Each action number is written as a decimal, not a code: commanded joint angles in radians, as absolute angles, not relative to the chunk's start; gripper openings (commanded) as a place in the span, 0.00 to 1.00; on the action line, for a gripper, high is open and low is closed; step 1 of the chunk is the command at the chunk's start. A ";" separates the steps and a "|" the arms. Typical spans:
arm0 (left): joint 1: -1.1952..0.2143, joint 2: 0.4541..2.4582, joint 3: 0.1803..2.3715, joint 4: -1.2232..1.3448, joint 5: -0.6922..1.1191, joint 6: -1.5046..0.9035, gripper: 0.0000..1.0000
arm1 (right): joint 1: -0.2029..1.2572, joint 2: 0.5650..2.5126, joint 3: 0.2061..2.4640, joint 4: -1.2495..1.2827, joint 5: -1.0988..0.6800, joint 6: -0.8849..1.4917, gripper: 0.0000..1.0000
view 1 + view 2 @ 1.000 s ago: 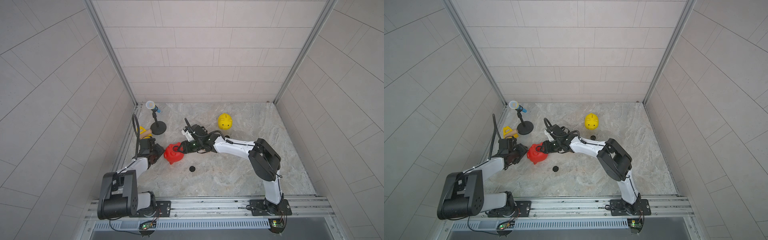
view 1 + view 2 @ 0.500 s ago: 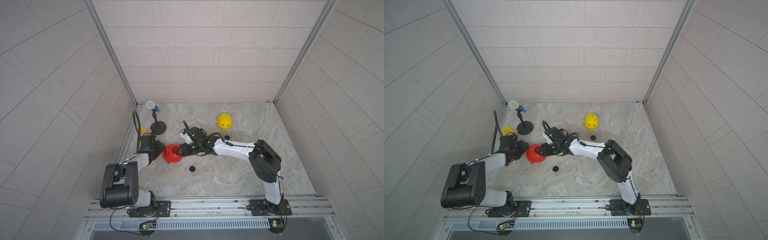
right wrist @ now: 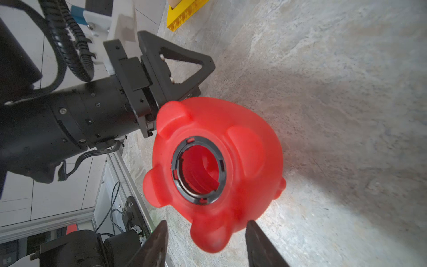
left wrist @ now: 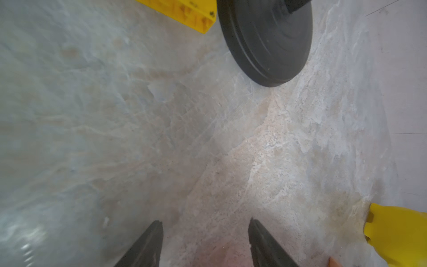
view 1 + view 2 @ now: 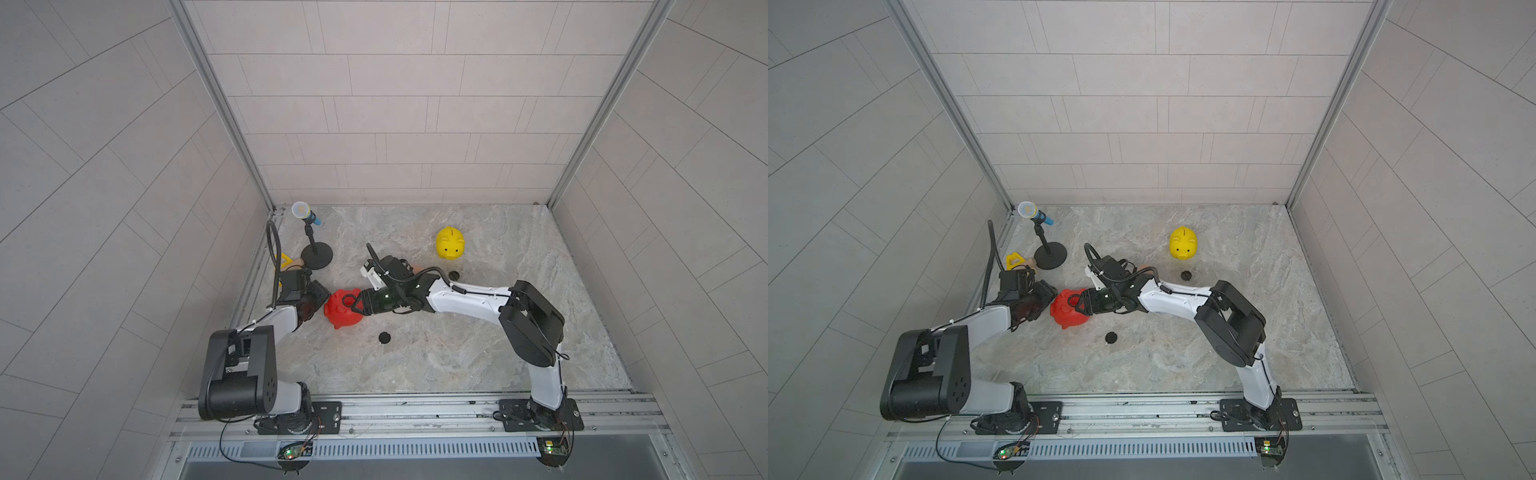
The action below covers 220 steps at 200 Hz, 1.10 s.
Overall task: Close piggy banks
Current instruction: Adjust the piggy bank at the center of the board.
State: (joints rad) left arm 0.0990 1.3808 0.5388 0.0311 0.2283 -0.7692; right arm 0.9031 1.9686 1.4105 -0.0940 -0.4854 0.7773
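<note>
**While the red pig is lying belly-out, both my end effectors are standing released**

As I am reaching in from both sides, the red piggy bank [image 5: 343,309] is lying tipped over on the counter [image 5: 457,365], between my two arms. My right end effector [image 3: 206,222] is hanging released. Its fingers are standing apart with one leg of the pig between them, and I am seeing a gap on either side. Facing that wrist camera, the belly hole [image 3: 198,170] is showing its black ring with nothing plugging it.

My left end effector [image 4: 205,220] is also released and gripping nothing, with only bare counter between its fingers. It is sitting just beside the pig's other side.

In both top views the yellow piggy bank [image 5: 450,244] is standing upright near the back, well apart from me. One black plug [image 5: 385,337] is lying loose near the red pig, and a second black plug [image 5: 454,274] is lying near the yellow one. The peach-pink piggy bank [image 5: 417,269] is peeking out behind my right wrist, mostly hidden.
</note>
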 commanded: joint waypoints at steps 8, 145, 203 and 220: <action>0.105 1.291 0.599 -0.107 0.148 -0.750 0.66 | 0.902 1.912 1.401 -0.104 -0.460 0.760 0.58; 0.104 0.950 0.643 -0.639 0.130 -0.733 0.60 | 0.879 1.848 1.359 -0.107 -0.455 0.742 0.59; -0.043 0.870 0.613 -0.700 0.116 -0.831 0.59 | 0.870 1.839 1.345 -0.094 -0.462 0.746 0.59; -0.052 0.860 0.606 -0.724 0.100 -0.823 0.58 | 0.868 1.844 1.351 -0.094 -0.456 0.742 0.59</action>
